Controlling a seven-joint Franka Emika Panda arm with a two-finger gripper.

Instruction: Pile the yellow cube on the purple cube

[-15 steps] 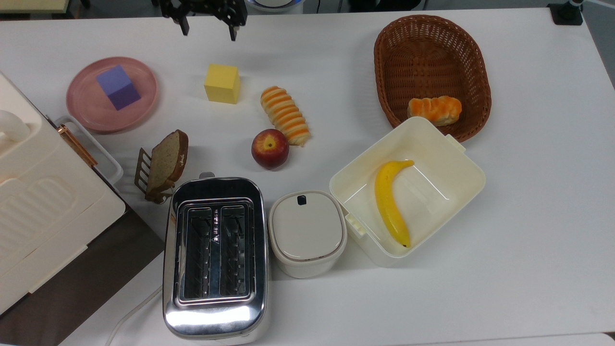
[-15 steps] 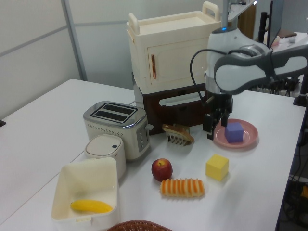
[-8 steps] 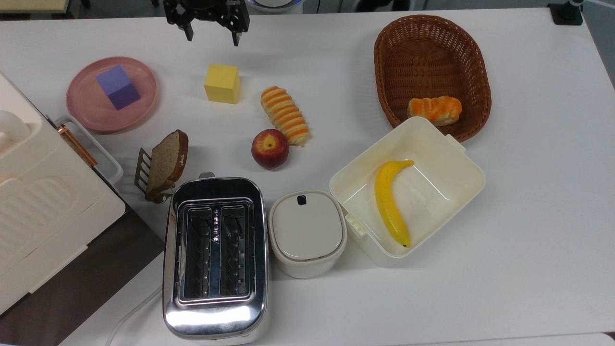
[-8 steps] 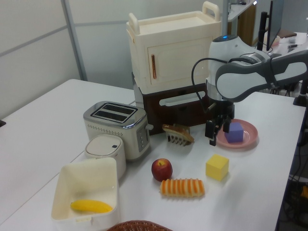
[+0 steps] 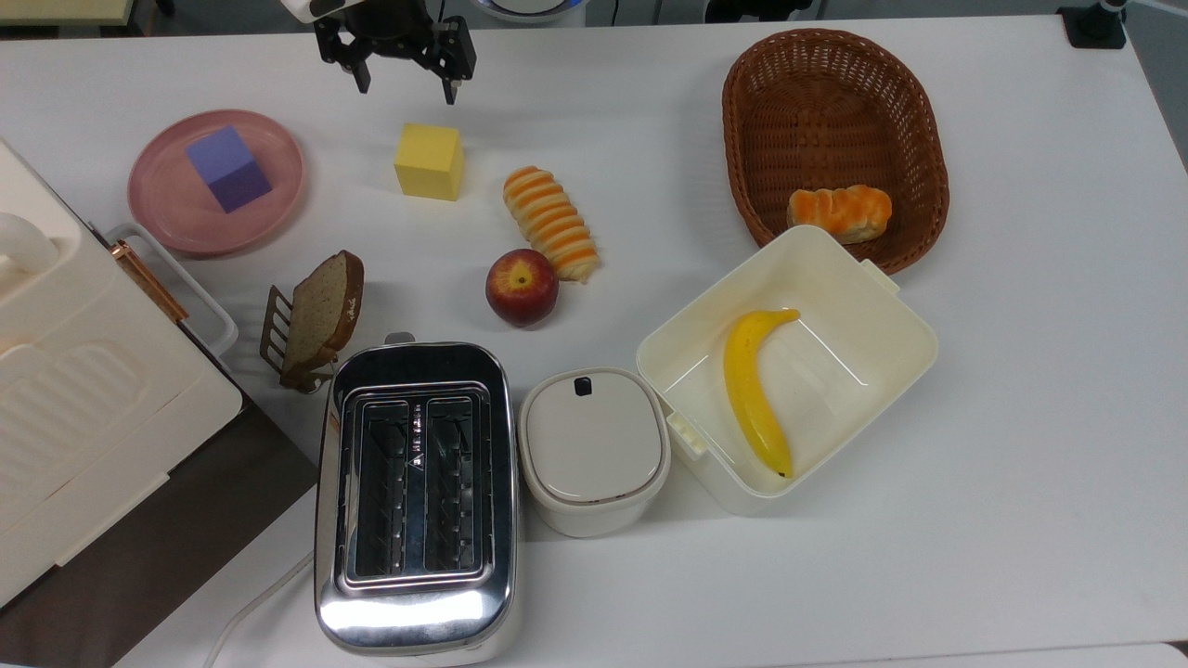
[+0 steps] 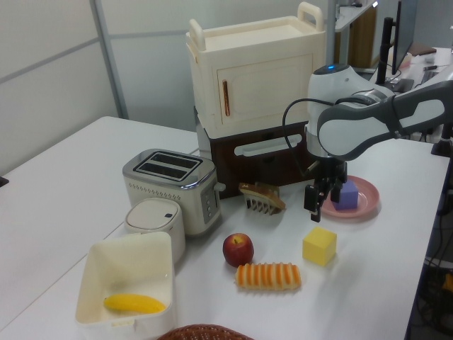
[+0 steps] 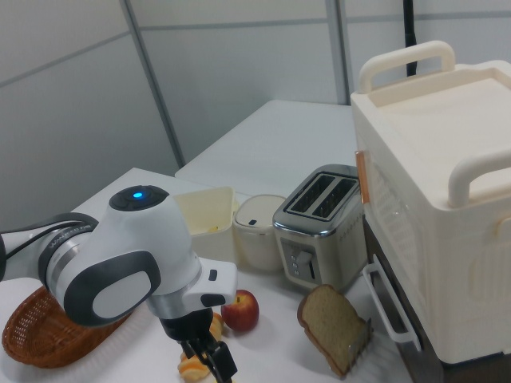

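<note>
Top view shows the black two-finger tool (image 5: 404, 82) hanging with its fingers spread wide and nothing between them, near the far edge of the white tabletop (image 5: 1021, 464) and just beyond the plain matte yellow cube (image 5: 429, 161). That cube sits flat on the tabletop by itself, apart from the striped orange-and-cream bread roll (image 5: 550, 223) on the top view's right. The smaller matte violet-blue cube (image 5: 227, 169) rests on the round pink plate (image 5: 158, 199), well over on the top view's left. In the left view the tool (image 6: 316, 207) hangs above and a little behind the yellow cube (image 6: 319, 246), with the purple block (image 6: 346, 195) on its plate (image 6: 364, 207) just past it. Nothing is grasped yet, so the pile has not been started. The yellow block looks rigid and probably light, with sharp edges and flat, dull faces that should give the pads fair friction; I would take it across two opposite side faces, about mid-height and square to them, so it hangs level and can be set down centred on the smaller block's top.
</note>
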